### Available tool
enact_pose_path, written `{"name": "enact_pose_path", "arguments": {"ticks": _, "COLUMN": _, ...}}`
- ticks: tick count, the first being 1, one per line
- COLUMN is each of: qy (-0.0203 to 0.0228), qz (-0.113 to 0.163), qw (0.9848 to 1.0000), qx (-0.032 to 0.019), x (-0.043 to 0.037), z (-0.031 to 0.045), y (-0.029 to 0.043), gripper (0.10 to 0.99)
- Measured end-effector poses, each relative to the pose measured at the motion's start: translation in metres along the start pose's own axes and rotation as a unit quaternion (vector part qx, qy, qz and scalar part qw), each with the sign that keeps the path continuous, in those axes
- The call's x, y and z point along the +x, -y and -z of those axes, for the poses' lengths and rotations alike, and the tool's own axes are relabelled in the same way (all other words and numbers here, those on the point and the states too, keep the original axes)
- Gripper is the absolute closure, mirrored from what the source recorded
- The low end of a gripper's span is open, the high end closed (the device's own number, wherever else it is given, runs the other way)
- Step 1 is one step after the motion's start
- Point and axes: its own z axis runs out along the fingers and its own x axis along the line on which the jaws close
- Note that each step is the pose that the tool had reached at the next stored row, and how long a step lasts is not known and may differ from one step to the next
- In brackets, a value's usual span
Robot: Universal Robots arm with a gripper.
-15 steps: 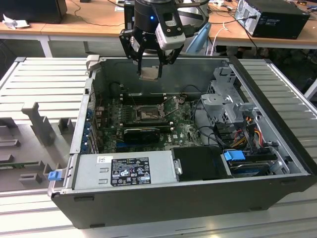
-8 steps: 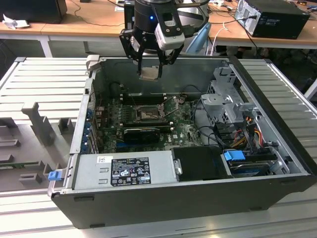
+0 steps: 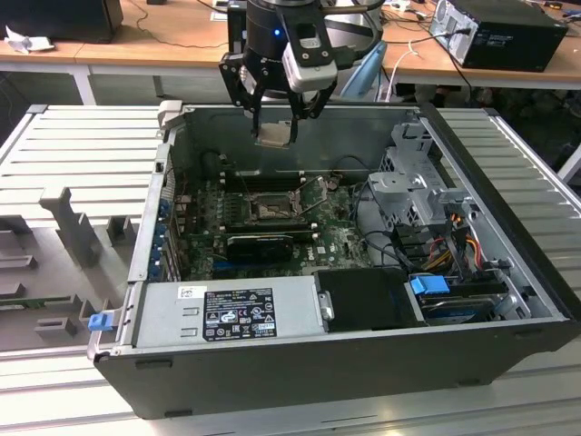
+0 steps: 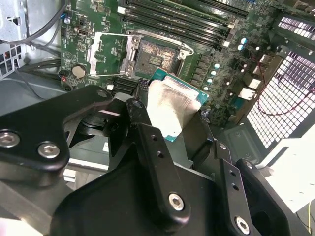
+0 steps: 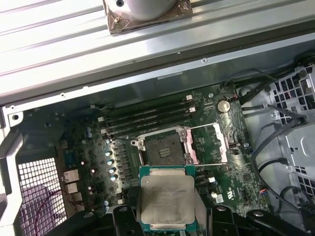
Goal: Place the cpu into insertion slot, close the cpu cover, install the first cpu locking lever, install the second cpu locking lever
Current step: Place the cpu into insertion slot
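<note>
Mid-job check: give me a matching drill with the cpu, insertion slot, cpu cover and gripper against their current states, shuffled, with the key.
Things
1. cpu
2. insertion slot
3. cpu cover
4. gripper

States
A. empty, nothing seated in it
B. shut on the cpu
C. swung open beside the insertion slot
D. held above the motherboard, not yet seated

Pairs: 1-D, 2-A, 3-C, 4-B
</note>
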Motion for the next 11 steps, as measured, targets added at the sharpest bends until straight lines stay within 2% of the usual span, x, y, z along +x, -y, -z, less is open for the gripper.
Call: {"name": "enact_pose_path", "arguments": {"ticks": 11, "qy": 0.0017, "qz": -0.019, "qw": 0.9998, "qx": -0.0005, "x": 0.0000, "z": 0.0000, "y": 0.0000, "gripper": 0.561}}
